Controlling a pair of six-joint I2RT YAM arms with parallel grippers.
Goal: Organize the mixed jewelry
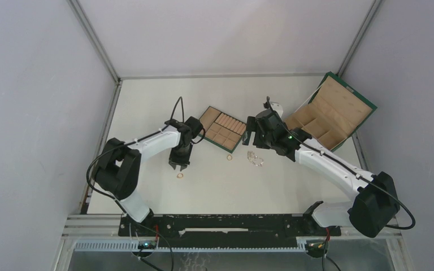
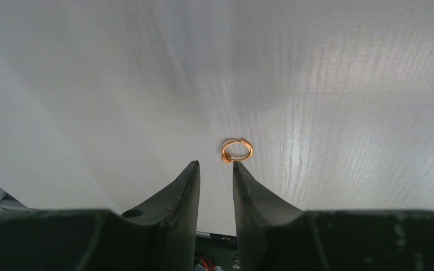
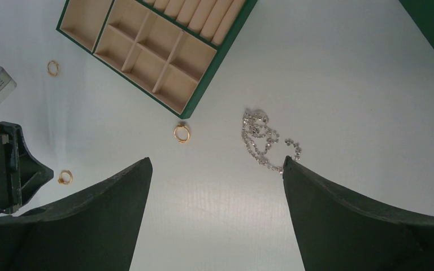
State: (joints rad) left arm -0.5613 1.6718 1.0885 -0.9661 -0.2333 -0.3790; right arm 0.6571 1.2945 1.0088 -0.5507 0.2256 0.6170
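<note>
A thin gold ring (image 2: 237, 151) lies flat on the white table just beyond the tips of my left gripper (image 2: 215, 164). The jaws stand a narrow gap apart with nothing between them. The top view shows this ring (image 1: 180, 176) just below the left gripper (image 1: 179, 166). My right gripper (image 3: 216, 164) is wide open and empty above the table. The silvery sparkly chain (image 3: 263, 138) lies in a tangle just past its right fingertip (image 3: 287, 161). A second gold ring (image 3: 182, 133) lies near the tray's corner. A third gold ring (image 3: 53, 67) lies left of the tray.
The tan compartmented tray with a green edge (image 1: 222, 129) sits between the two grippers. The large green box with tan lining (image 1: 330, 113) stands open at the back right. Grey walls close in the table on three sides.
</note>
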